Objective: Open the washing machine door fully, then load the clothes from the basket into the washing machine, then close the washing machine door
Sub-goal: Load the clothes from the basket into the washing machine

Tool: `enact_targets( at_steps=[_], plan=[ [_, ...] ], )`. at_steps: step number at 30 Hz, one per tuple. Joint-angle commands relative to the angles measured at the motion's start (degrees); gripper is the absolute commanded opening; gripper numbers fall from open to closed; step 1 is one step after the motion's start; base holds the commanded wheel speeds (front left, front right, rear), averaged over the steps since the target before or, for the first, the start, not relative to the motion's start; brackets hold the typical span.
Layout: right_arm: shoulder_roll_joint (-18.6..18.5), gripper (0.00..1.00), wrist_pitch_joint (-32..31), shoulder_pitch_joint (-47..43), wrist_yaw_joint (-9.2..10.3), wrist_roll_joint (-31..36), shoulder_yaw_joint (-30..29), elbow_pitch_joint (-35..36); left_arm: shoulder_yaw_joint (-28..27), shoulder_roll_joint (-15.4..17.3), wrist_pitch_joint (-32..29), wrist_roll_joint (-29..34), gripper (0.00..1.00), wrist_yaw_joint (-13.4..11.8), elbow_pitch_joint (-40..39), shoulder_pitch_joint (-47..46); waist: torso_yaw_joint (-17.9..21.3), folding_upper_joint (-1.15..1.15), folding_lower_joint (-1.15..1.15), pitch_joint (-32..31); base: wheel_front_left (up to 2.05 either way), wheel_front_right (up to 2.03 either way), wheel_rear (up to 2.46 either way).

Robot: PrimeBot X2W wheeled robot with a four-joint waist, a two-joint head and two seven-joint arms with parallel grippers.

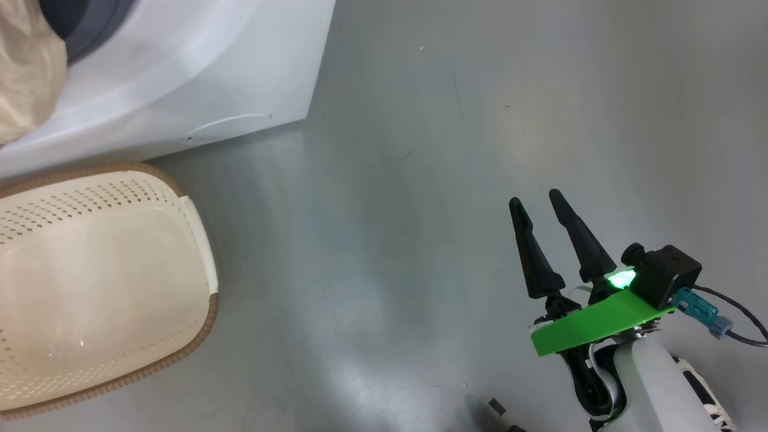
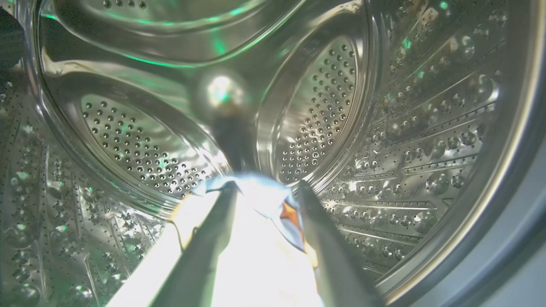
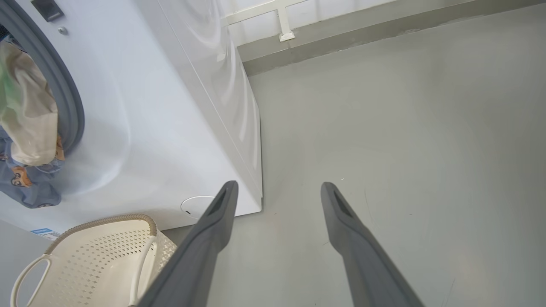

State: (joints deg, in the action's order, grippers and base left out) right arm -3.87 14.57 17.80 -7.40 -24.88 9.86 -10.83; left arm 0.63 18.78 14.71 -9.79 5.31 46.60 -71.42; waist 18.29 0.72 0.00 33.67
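Observation:
My left gripper (image 2: 266, 187) reaches deep into the washing machine's steel perforated drum (image 2: 426, 128) and is opening at the clothes (image 2: 260, 238), a bright cream and blue bundle with an orange print. The rest of the clothes (image 3: 30, 115) trails out over the blue-grey gasket (image 3: 64, 94) and down the white washing machine (image 3: 162, 106); a cream fold (image 1: 27, 66) shows at the head view's top left. The cream basket (image 1: 207, 252) stands on the floor before the machine with nothing in it. My right gripper (image 1: 535, 198) hovers open over bare floor to the right. The door is out of view.
Grey floor stretches to the right of the washing machine (image 1: 198, 66) and the basket (image 3: 98, 260). A wall with a low skirting (image 3: 341, 34) runs behind. A small blue label (image 3: 45, 233) and a round cover (image 3: 196, 207) sit low on the machine's front.

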Motion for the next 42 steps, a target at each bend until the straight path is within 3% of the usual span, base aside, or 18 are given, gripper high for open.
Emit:
enact_targets(
  at_steps=[1, 21, 42],
  plan=[
    [0.04, 1.00, 0.43, -0.22, -0.09, -0.42, 0.99, 1.28, -1.12, 2.40, 0.28, 0.55, 1.00, 0.15, -1.12, -0.10, -0.13, 0.00, 0.00, 0.08, 0.00, 0.00, 0.00],
    [-0.59, 1.00, 0.43, 0.12, -0.09, -0.15, 0.60, 1.04, -5.50, -0.93, 0.29, 0.37, 1.00, 1.56, 0.23, 5.80, -2.45, 0.00, 0.00, -0.96, 0.00, 0.00, 0.00],
    [-2.92, 1.00, 0.43, -0.24, -0.09, 0.78, -2.59, 1.56, -9.60, -6.70, 0.29, 0.00, 1.00, 2.16, -12.62, 24.28, -8.47, 0.00, 0.00, -2.82, 0.00, 0.00, 0.00]
  ],
)
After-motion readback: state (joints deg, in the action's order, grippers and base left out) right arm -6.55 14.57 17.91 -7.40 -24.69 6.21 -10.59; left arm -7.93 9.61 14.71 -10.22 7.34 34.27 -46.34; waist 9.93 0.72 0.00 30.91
